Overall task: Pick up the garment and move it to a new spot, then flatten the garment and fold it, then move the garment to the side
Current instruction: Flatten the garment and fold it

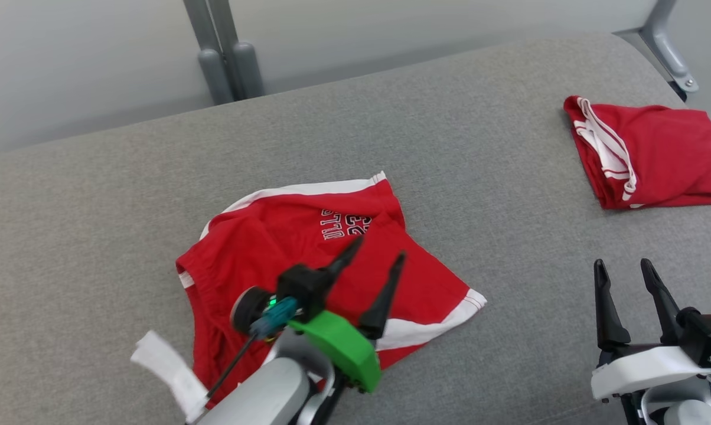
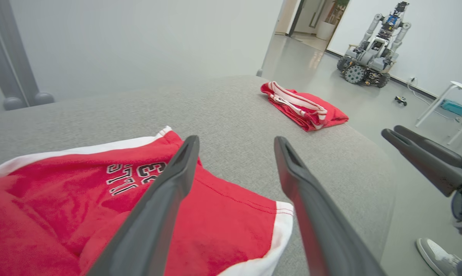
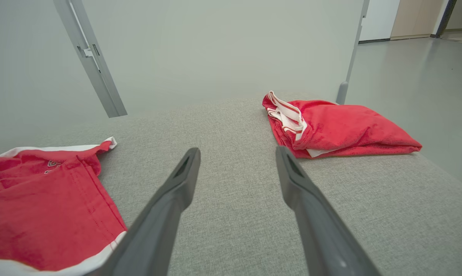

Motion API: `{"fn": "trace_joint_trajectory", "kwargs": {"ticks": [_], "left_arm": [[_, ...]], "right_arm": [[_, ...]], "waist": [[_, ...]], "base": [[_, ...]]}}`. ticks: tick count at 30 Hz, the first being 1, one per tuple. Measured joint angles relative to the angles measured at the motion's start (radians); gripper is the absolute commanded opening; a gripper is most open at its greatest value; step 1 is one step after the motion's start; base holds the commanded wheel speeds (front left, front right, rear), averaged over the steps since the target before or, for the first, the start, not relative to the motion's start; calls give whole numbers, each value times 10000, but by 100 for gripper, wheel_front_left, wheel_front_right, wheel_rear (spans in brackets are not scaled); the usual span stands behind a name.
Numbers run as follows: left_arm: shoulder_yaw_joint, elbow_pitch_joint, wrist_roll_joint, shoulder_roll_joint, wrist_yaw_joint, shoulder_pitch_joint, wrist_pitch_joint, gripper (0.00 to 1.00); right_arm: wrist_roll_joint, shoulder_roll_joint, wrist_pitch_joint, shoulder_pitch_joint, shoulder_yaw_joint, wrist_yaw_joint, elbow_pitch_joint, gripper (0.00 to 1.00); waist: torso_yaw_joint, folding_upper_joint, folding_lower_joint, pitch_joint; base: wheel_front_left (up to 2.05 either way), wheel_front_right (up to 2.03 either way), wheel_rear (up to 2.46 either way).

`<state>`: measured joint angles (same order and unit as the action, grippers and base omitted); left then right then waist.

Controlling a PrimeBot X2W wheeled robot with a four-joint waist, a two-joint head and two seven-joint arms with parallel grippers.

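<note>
First, from the head camera, a red jersey (image 1: 308,260) with white trim and black-and-white lettering lies rumpled on the grey fabric-covered worktop (image 1: 450,118), well to the left of the folded red garment (image 1: 656,153) and nearer the robot than it. The left gripper (image 1: 379,248) is also well left of the folded garment, over the jersey's near half, its two dark fingers spread apart with nothing between them. The right gripper (image 1: 622,262) stands nearer the robot than the folded garment, over bare fabric, its fingers likewise parted and empty. Next, the left wrist camera looks along the left gripper (image 2: 235,140), whose fingers stand wide with no cloth caught. The jersey (image 2: 62,207) spreads beneath and to the left of them, while the folded garment (image 2: 304,109) lies farther off near the worktop's end. Right of the folded garment the right gripper (image 2: 391,130) pokes in, and beyond it another wheeled robot (image 2: 373,50) stands on the floor; a person's shoe (image 2: 436,255) shows far below the folded garment, at the corner. Lastly, the right wrist camera shows the right gripper (image 3: 236,150) open and holding nothing, with the folded garment (image 3: 342,130) just past its right finger and the jersey (image 3: 43,207) well left of the folded garment.
</note>
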<state>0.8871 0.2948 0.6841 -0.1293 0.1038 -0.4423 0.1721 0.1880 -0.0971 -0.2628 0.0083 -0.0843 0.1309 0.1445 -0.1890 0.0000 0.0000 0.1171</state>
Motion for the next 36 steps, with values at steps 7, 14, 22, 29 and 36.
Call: {"fn": "trace_joint_trajectory", "kwargs": {"ticks": [7, 14, 22, 29, 36], "left_arm": [[-1202, -1152, -109, -1411, 1476, 1791, 729, 100], [-2826, -1894, -779, -1730, 2052, 3769, 894, 100], [-5081, -2008, -2541, -1302, 965, 5919, 903, 100], [-7148, -2034, -3626, -374, -209, 6885, 903, 100], [-8042, -2002, -4397, 378, -1661, 6983, 905, 100]], "right_arm": [[-73, -351, 0, 394, -290, 0, -196, 100], [-121, -330, 0, 843, -556, 0, -232, 100], [-217, -121, 0, 1165, -706, 0, 36, 100], [-433, -35, 0, 1315, -617, 0, 190, 100], [-512, 13, 0, 1353, -295, 0, 205, 100]], "waist": [[826, 0, 0, -502], [1757, 0, 0, -916], [2461, 0, 0, -1397], [2597, 0, 0, -1711], [2602, 0, 0, -1775]], "base": [[0, 0, 0], [0, 0, 0], [0, 0, 0], [0, 0, 0], [0, 0, 0]]}}
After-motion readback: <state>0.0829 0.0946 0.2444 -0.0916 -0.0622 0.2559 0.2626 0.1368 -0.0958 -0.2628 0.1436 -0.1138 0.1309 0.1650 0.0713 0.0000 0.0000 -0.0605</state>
